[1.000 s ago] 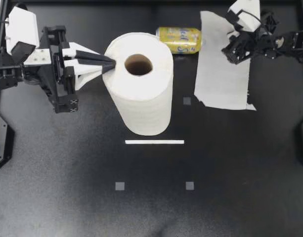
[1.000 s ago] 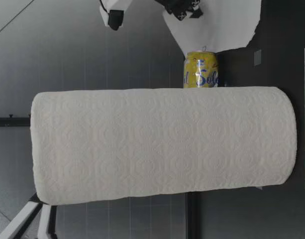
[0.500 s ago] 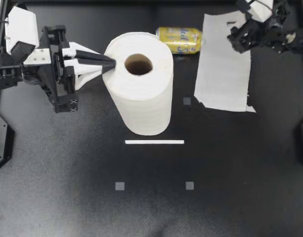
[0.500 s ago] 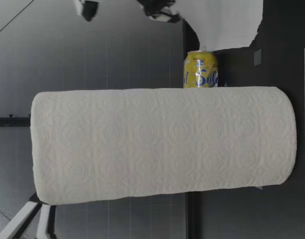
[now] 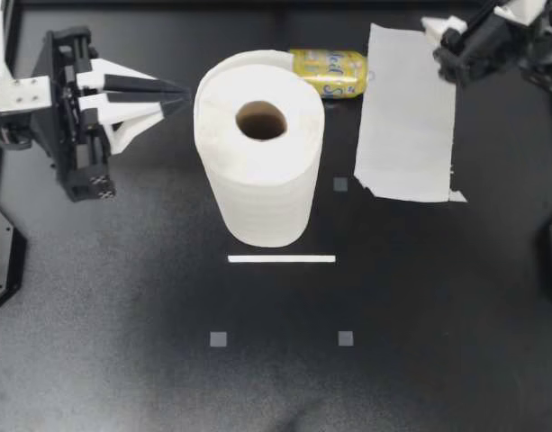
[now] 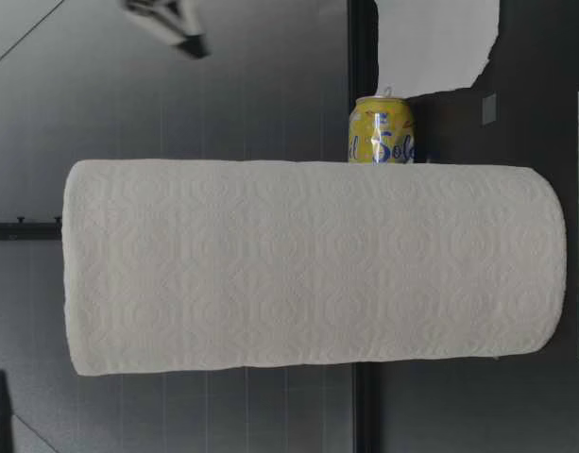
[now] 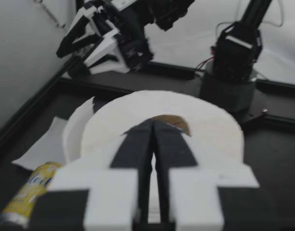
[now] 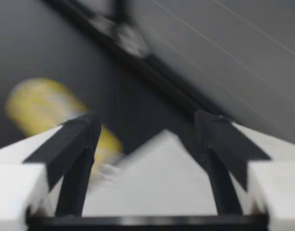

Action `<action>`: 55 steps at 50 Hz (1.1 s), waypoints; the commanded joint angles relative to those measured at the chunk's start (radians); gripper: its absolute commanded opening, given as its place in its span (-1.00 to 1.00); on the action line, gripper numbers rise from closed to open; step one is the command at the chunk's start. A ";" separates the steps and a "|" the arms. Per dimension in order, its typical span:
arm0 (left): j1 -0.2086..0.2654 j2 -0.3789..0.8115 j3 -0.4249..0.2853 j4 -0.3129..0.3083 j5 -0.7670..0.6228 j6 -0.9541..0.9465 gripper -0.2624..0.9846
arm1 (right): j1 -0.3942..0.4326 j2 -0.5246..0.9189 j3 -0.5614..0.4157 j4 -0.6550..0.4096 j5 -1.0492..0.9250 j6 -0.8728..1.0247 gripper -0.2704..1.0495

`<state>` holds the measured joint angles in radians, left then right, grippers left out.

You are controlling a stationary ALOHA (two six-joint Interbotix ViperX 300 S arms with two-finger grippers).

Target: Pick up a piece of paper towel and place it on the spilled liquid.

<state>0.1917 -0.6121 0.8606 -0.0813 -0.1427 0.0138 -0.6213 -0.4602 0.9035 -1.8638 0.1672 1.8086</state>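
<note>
The torn white sheet of paper towel (image 5: 407, 117) lies flat on the black surface (image 5: 276, 378) at the far right. Its left edge is just beside the yellow drink can lying on its side (image 5: 330, 70). No liquid can be made out on the dark surface, so the sheet may miss part of the spill. My right claw (image 5: 442, 34) hangs wide and empty by the sheet's far right corner, where a low sweep could snag and drag it. My left claw (image 5: 178, 96), pinched closed on nothing, points at the tall white paper towel roll (image 5: 260, 148), near but apart. A push away from me could topple the roll towards the can.
</note>
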 commanded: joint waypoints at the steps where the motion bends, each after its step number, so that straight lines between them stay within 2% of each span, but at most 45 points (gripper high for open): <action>1: -0.028 -0.028 -0.003 0.002 -0.018 -0.002 -0.40 | 0.067 -0.081 -0.011 0.009 -0.054 0.014 0.47; 9: -0.086 -0.066 0.031 0.006 -0.025 -0.003 -0.40 | 0.238 -0.204 0.003 0.014 -0.095 0.025 0.41; 17: -0.126 -0.089 0.052 0.005 -0.025 -0.020 -0.40 | 0.423 -0.328 0.041 0.072 -0.094 0.063 0.37; 27: -0.170 -0.094 0.044 0.003 -0.044 -0.018 -0.40 | 0.578 -0.399 0.066 0.087 -0.094 0.123 0.12; 40: -0.212 -0.089 0.043 0.002 -0.064 -0.023 -0.40 | 0.641 -0.371 0.038 0.087 -0.091 0.143 0.03; 55: -0.212 -0.089 0.055 0.000 -0.086 -0.020 -0.40 | 0.646 -0.351 0.026 0.089 -0.091 0.143 0.03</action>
<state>-0.0169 -0.6995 0.9265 -0.0798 -0.2148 -0.0077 0.0184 -0.8115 0.9557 -1.7763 0.0736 1.9497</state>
